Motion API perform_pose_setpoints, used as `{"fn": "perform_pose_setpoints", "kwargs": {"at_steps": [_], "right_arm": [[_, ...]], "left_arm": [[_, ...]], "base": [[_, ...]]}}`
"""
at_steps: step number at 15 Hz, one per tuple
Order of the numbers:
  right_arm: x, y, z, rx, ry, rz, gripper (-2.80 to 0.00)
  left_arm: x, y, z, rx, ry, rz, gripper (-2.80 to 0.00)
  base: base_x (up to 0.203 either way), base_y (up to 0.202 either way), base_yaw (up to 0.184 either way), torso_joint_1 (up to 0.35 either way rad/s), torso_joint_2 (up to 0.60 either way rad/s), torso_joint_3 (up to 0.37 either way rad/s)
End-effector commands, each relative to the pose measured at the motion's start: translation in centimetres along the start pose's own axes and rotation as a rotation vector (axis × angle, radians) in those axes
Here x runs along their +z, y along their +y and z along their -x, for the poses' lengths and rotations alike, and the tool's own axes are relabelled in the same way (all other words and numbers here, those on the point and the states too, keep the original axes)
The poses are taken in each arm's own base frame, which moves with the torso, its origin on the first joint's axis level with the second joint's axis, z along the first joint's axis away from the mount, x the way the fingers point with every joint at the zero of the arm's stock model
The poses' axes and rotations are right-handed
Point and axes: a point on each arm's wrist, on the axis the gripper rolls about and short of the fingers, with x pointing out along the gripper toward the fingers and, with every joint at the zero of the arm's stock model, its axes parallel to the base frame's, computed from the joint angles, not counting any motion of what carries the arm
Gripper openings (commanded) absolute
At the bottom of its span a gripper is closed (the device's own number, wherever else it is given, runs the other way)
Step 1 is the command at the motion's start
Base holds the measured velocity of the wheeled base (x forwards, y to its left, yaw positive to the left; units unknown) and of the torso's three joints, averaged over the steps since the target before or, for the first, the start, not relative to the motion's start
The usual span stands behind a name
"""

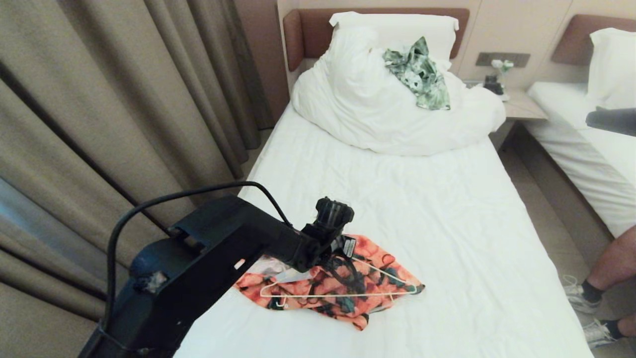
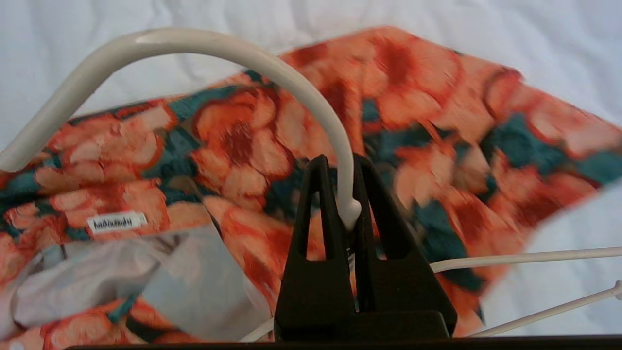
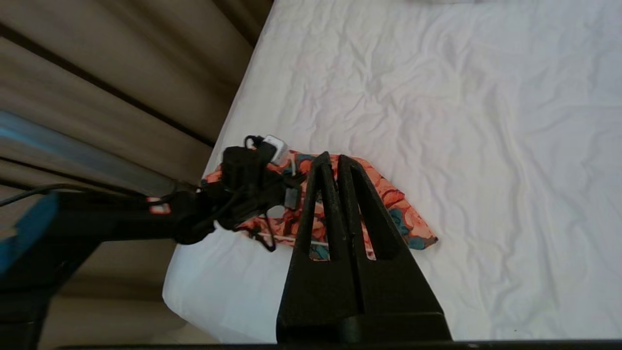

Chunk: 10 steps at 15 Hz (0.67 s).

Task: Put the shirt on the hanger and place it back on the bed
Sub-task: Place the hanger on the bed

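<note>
The orange-flowered shirt (image 1: 385, 263) lies crumpled near the foot of the bed (image 1: 422, 209), close to its left edge. The cream wire hanger (image 1: 348, 295) lies on top of the shirt, its triangle partly in sight. My left gripper (image 1: 340, 254) reaches down over the shirt's collar end. In the left wrist view that gripper (image 2: 340, 163) is shut on the lower end of the hanger's curved hook (image 2: 194, 41), with the shirt (image 2: 427, 121) just beneath. My right gripper (image 3: 331, 158) hangs shut and empty high above the bed, looking down at the shirt (image 3: 403, 218).
A bunched white duvet (image 1: 357, 109) and a green-and-white garment (image 1: 420, 74) lie at the head end. Beige curtains (image 1: 99, 109) hang close on the left. A nightstand (image 1: 519, 105), a second bed (image 1: 586, 139) and a person's legs (image 1: 608, 271) are on the right.
</note>
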Motion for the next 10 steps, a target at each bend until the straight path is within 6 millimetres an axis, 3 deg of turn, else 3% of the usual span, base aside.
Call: {"fn": "perform_pose_setpoints", "kwargs": {"at_steps": [1,2,5,8,9,10], "right_arm": [[0.0,0.2,0.4,0.018,-0.004,0.000,-2.80],[0.0,0.3,0.4,0.024,0.002,0.001,-2.80],[0.0,0.3,0.5,0.028,-0.001,0.001,-2.80],[0.1,0.3,0.8,0.030,-0.009,0.002,-2.80],[0.0,0.4,0.9,0.039,-0.005,0.003,-2.80],[-0.1,0.7,1.1,0.065,0.001,0.005,-2.80]], "left_arm": [[-1.5,-0.4,-2.1,0.015,0.022,-0.009,-2.80],[-1.4,-0.6,-2.4,0.023,0.016,-0.017,0.00],[-2.0,-0.4,-2.2,0.055,0.041,-0.047,0.00],[-2.9,0.4,0.0,0.077,0.090,-0.057,0.00],[-3.3,0.8,1.0,0.090,0.093,-0.057,-2.80],[-3.2,1.2,2.4,0.099,0.068,-0.050,-2.80]], "base": [[0.000,0.000,0.000,0.000,0.00,0.000],[0.000,0.000,0.000,0.000,0.00,0.000],[0.000,0.000,0.000,0.000,0.00,0.000],[0.000,0.000,0.000,0.000,0.00,0.000],[0.000,0.000,0.000,0.000,0.00,0.000],[0.000,0.000,0.000,0.000,0.00,0.000]]}}
